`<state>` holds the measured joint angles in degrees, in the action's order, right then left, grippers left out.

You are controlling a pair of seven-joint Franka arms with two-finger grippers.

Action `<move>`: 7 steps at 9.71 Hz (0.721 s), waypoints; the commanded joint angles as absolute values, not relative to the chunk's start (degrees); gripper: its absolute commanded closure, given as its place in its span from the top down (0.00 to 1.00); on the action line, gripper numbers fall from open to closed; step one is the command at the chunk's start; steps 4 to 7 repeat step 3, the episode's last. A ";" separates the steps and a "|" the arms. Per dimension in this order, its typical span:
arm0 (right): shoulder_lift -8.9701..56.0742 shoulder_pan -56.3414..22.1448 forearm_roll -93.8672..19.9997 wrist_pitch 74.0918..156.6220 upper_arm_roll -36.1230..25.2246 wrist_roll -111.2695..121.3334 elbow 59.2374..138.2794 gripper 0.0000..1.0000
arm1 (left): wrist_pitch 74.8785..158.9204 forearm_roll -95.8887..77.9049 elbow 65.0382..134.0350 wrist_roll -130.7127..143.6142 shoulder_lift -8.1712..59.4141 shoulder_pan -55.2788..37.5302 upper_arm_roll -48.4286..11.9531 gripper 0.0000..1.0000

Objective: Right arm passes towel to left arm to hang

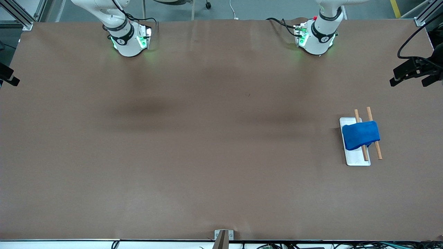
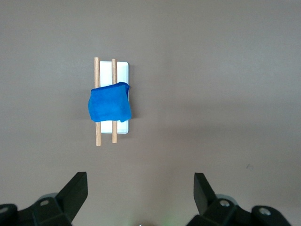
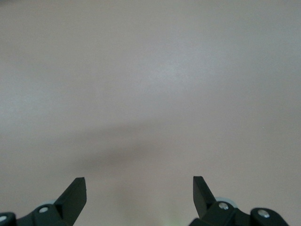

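I see the towel well ahead of the left gripper, clear of both fingertips and nearer one finger's side than the middle of the gap. It is draped over 2 wooden rods above a white tray (toward the left arm's end of the table), its long axis lying across the rods. The left jaws are spread wide, empty. The right gripper is equally wide, empty, over bare brown table.

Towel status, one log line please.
towel: draped over two wooden rods on white rack base | left gripper: open, above | right gripper: open, waiting
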<state>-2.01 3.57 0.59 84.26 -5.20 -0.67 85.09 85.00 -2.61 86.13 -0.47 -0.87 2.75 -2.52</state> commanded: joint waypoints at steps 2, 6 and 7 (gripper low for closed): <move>-2.29 3.34 1.85 83.85 -5.10 -1.49 84.99 1.00 | 84.64 -1.23 87.36 -1.14 -0.18 2.46 -2.72 0.99; -2.29 3.34 1.85 83.85 -5.10 -1.49 84.99 1.00 | 84.64 -1.23 87.28 -1.14 -0.18 2.46 -2.81 0.99; -2.29 3.34 1.85 83.85 -5.10 -1.49 84.99 1.00 | 84.64 -1.23 87.28 -1.14 -0.18 2.46 -2.81 0.99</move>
